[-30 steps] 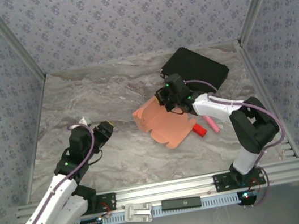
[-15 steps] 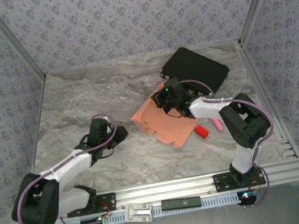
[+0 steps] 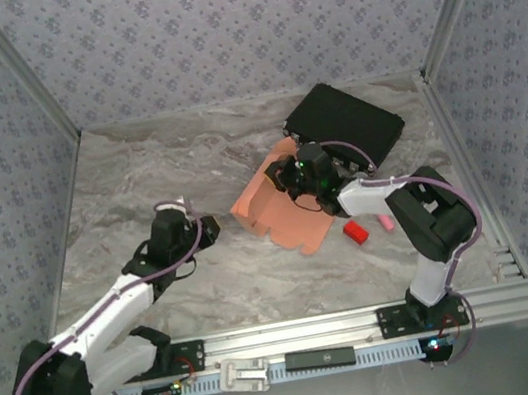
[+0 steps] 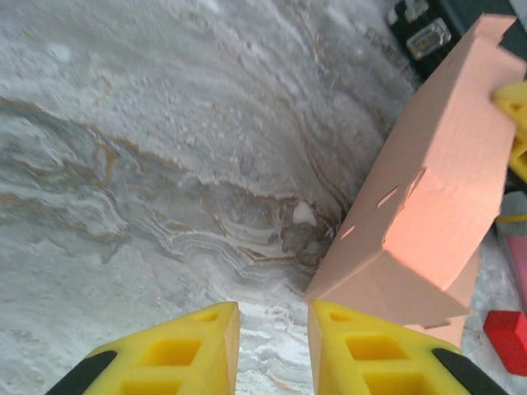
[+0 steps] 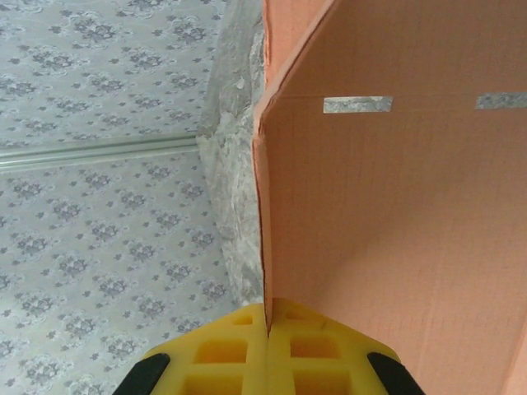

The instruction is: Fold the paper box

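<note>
Right wrist: right end effector (image 5: 268, 319) pinches the paper box (image 5: 395, 230); left end effector (image 4: 273, 321) spread

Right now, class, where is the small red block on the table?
In the top view the red block lies right of centre, just right of the paper box and left of the pink stick.

The right arm (image 3: 374, 189) hides part of the stick (image 3: 387, 223) and the near edge of the case (image 3: 347, 118). In the left wrist view the block (image 4: 506, 337) and box (image 4: 428, 206) run off the right edge; the right wrist view cuts the box at top and right
</note>
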{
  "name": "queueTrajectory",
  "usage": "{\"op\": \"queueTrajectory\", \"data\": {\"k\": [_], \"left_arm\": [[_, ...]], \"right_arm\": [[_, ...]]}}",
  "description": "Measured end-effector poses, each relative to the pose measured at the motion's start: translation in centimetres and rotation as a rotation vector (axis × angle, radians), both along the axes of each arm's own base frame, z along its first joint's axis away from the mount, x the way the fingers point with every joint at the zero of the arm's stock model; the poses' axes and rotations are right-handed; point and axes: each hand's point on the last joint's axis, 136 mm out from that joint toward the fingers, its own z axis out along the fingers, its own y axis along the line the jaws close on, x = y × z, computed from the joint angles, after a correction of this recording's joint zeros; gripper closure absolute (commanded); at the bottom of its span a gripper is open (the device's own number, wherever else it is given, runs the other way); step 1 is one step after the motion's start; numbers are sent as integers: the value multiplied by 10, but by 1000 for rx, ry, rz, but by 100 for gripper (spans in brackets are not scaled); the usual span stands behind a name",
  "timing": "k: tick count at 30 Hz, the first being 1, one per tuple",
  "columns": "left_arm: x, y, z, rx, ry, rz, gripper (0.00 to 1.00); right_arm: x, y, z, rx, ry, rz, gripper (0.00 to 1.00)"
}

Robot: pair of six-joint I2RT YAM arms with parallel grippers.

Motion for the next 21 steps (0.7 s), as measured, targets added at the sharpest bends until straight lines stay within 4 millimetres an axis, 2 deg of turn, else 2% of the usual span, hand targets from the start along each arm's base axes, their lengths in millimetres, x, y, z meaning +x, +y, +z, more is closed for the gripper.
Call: {"op": "queueTrajectory", "data": {"k": [3, 5, 9, 15, 21], "left_arm": [[-1, 4, 1, 30, -5, 0, 72], [-2, 7, -6, 51, 16, -2, 73], [-3, 7, -19, 82, 52, -12, 73], [-5, 7, -21, 92, 58, -22, 72], [-10, -12, -28, 110, 102, -104, 70]], "right_arm": [[-2, 2, 8, 18, -35, 13, 100], [-6, 2, 10, 32, -58, 27, 100], [-15, -3, -2, 26, -57, 47, 100], [-21, -11, -13, 20, -48, 64, 100], [-22, -10, -12, 22, -55, 76, 100]]}}
